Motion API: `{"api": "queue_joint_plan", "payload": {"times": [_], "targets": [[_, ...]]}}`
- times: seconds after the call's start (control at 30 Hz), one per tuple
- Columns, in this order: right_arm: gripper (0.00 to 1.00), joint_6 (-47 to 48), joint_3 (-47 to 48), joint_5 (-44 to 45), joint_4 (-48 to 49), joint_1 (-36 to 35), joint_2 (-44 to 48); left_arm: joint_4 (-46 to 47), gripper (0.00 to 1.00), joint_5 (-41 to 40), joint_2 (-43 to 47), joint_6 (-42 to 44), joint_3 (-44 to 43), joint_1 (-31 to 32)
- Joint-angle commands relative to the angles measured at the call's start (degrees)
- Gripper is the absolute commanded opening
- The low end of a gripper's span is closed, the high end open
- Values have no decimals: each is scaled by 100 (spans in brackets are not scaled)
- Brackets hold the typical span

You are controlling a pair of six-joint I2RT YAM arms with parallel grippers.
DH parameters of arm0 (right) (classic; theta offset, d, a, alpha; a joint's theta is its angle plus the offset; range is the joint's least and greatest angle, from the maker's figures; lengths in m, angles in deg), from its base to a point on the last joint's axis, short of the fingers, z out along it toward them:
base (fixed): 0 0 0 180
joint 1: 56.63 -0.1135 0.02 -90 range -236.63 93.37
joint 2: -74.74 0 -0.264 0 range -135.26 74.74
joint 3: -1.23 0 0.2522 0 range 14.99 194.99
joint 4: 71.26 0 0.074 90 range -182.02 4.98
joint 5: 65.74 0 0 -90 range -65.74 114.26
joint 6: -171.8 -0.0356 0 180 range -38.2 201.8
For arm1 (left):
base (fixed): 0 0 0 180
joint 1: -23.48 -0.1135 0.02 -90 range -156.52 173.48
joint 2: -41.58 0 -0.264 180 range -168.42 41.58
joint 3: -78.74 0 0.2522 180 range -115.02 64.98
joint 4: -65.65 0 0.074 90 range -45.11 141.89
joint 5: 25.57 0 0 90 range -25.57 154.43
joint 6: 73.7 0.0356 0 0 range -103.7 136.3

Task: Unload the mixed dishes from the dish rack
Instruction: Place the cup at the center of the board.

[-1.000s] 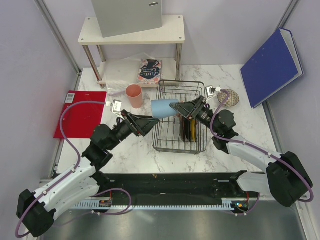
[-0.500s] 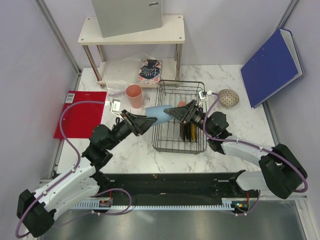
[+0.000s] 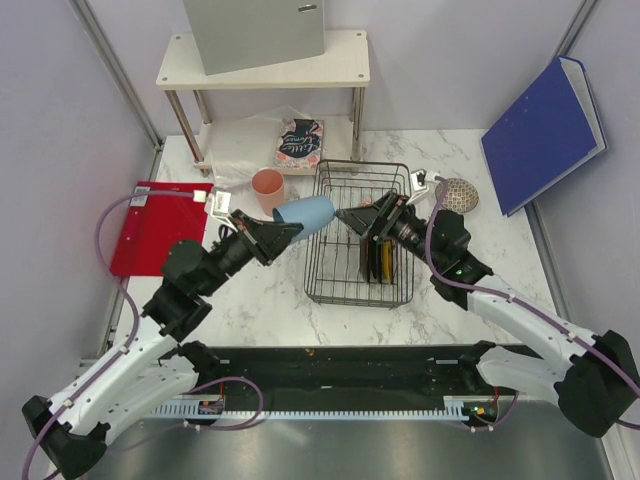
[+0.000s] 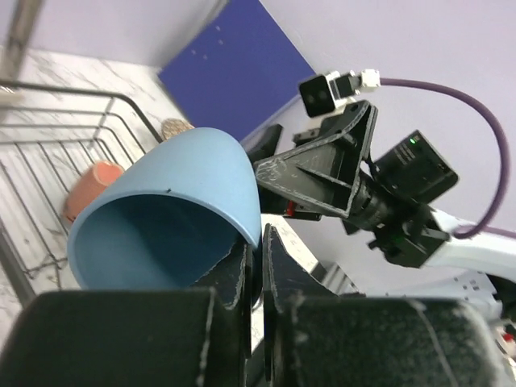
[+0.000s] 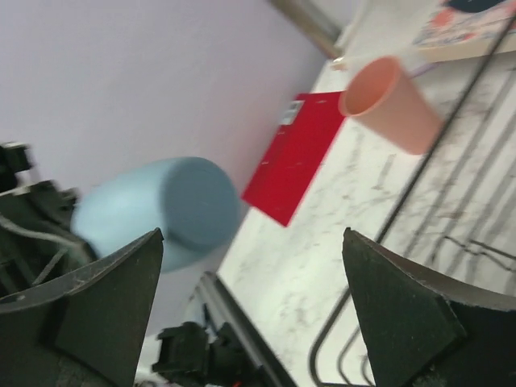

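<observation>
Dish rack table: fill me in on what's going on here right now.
The left gripper is shut on the rim of a blue cup, holding it on its side in the air at the dish rack's left edge. The right gripper is open above the rack, facing the cup and holding nothing. Dark plates stand upright in the rack. A pink cup stands on the table left of the rack, and a speckled bowl sits to its right.
</observation>
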Motion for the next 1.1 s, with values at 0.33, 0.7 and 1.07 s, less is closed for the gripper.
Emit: {"api": "queue_joint_plan", "payload": {"times": [0.33, 0.7, 1.07], "targets": [[98, 1704, 1254, 3364, -4542, 28, 653, -5647, 2, -3127, -3548, 2364, -5196, -233], [98, 1985, 1254, 3532, -5078, 28, 1048, -7777, 2, -2793, -6990, 2515, -8996, -1428], [98, 2020, 1017, 3488, -5096, 37, 1225, -7646, 2, -2715, -7387, 2515, -8988, -1631]]}}
